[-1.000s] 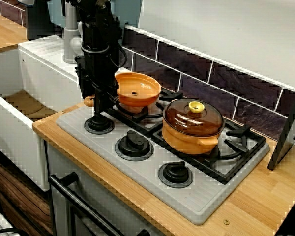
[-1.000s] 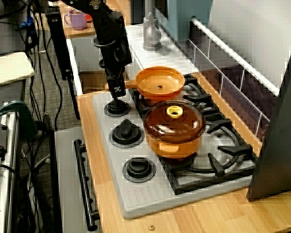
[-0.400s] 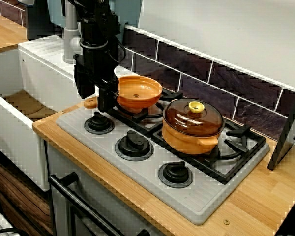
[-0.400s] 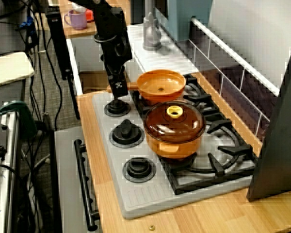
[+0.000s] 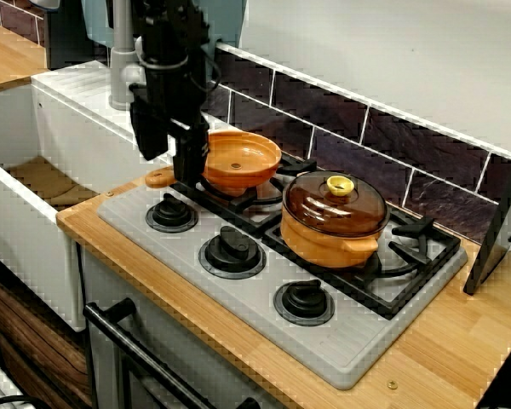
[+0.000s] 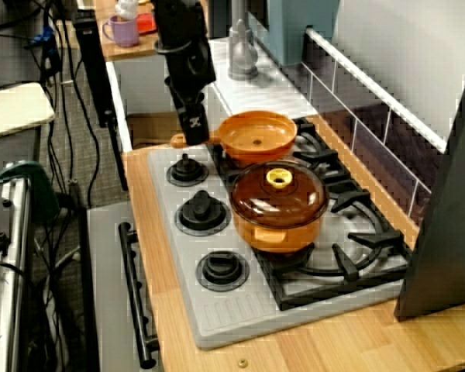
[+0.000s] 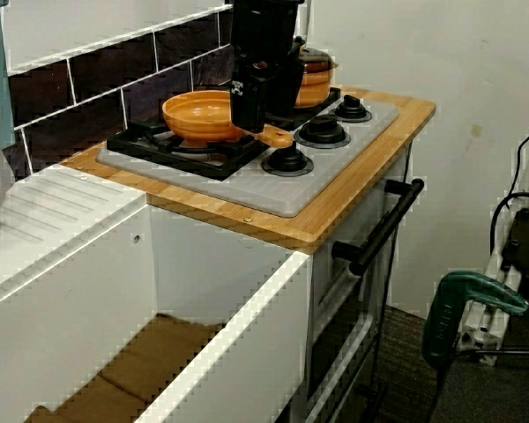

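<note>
**Fig.** Black robot gripper [image 5: 187, 169] poised at the handle [image 5: 159, 177] of the shallow orange pan [image 5: 238, 160], which sits on the left burner grate [image 5: 268, 198] of the grey hob [image 5: 238, 298]. A second ago the gripper stood low, at the leftmost black knob [image 5: 170, 213]. It has since risen only slightly, while the pan has barely shifted and appears to rest on the grate. The fingers are opening at the handle. The lidded orange pot [image 5: 334, 213] stands just beside the pan.

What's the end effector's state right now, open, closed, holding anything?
End effector: opening; it is right at the pan handle, not gripping it.
</note>
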Controlling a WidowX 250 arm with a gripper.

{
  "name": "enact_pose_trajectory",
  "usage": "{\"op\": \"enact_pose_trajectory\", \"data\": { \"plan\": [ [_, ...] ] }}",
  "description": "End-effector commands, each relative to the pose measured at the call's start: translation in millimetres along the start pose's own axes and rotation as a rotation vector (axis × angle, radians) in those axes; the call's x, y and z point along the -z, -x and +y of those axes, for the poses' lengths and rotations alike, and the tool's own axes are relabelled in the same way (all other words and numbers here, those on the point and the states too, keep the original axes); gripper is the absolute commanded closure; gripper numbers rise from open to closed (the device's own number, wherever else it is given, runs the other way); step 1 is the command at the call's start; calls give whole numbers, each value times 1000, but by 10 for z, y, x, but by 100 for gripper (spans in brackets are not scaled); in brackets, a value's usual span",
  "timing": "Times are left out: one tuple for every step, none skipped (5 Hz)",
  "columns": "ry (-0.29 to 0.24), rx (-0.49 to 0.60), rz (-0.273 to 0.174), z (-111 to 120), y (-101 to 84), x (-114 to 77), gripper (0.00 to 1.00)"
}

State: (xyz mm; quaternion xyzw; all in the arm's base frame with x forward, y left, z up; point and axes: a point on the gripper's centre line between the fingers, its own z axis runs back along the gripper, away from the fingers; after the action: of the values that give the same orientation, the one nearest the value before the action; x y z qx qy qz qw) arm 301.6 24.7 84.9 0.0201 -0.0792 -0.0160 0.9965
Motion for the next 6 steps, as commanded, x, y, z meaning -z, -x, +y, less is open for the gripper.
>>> {"op": "enact_pose_trajectory", "data": {
  "plan": [
    [35, -24, -66, -66, -359, -349, 0],
    [25, 28, -41, -218, -492, -430, 0],
    [33, 73, -40, -354, -539, -569, 0],
    [45, 169, -35, -476, -607, -648, 0],
    [70, 196, -53, -565, -680, -684, 0],
    [96, 254, -71, -608, -746, -741, 0]
  ]
}}
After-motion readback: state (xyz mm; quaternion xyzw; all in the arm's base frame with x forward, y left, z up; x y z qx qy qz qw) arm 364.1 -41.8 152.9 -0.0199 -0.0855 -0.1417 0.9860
